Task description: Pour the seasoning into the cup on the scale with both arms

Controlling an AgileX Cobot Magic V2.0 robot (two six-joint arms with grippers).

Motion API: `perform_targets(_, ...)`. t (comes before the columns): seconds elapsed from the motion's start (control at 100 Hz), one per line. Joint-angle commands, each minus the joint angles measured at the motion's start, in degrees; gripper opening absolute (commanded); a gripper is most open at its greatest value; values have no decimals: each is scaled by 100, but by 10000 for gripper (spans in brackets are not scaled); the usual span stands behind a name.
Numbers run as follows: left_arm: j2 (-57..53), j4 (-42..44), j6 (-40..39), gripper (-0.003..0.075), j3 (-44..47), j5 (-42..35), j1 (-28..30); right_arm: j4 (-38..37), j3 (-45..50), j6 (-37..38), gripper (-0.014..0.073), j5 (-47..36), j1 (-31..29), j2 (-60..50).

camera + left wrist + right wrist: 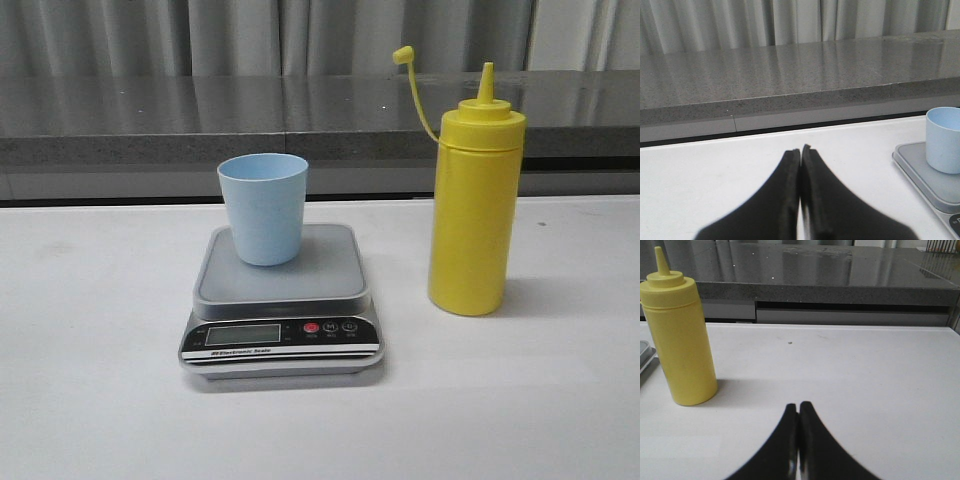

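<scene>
The light blue cup (pixel 263 208) stands upright on the back part of the scale (pixel 282 300) platform, so that what goes in can be weighed; whether it holds anything, I cannot tell. The yellow squeeze bottle (pixel 474 208) stands upright on the bench (pixel 90 400) just beside the scale's right edge, its cap hanging off the nozzle, ready for pouring. The left gripper (pixel 800 150) and right gripper (pixel 798 406) both have their fingers pressed together, holding nothing, each well above the bench.
</scene>
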Motion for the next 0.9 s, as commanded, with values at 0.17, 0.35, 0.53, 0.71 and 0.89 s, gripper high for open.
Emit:
perform_targets(0.17,-767,9,-12,-20,498,-668,444,-31,-119,-40,-69,-490,-37,-116)
perform_targets(0.35,-1085,18,-12,-20,717,-630,774,-31,-119,-40,-69,-490,-37,-116)
perform_targets(0.53,-1085,18,-12,-20,890,-662,861,-31,-119,-40,-69,-490,-37,-111)
perform_targets(0.71,-1085,105,-12,-20,914,-574,861,-31,-119,-40,-69,-485,-37,-111)
perform_targets(0.89,-1085,103,-12,-20,914,-574,861,-31,-119,-40,-69,-485,-37,-111)
